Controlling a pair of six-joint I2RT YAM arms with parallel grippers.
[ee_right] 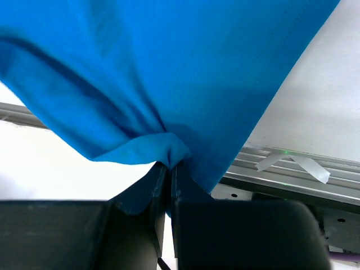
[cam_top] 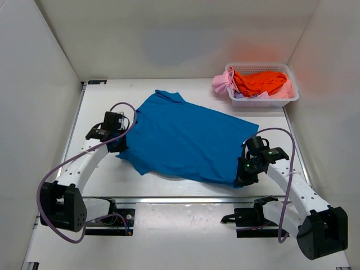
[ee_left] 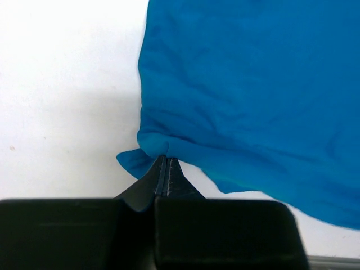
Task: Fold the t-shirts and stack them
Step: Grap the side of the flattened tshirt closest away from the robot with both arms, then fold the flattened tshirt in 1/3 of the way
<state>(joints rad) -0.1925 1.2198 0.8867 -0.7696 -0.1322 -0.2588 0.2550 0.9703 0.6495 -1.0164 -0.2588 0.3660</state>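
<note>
A bright blue t-shirt (cam_top: 185,138) lies spread across the middle of the table, stretched between both arms. My left gripper (cam_top: 119,147) is shut on its left edge; in the left wrist view the closed fingertips (ee_left: 165,160) pinch a bunched fold of the blue cloth (ee_left: 253,84). My right gripper (cam_top: 243,179) is shut on the shirt's near right corner, lifted slightly; the right wrist view shows the blue cloth (ee_right: 169,73) gathered between the closed fingertips (ee_right: 169,166). Orange (cam_top: 260,81), pink (cam_top: 221,84) and pale lilac (cam_top: 253,96) shirts lie in the basket.
A white mesh basket (cam_top: 264,102) stands at the back right corner of the table. White walls enclose the table on three sides. A metal rail (cam_top: 185,198) runs along the near edge, also in the right wrist view (ee_right: 292,177).
</note>
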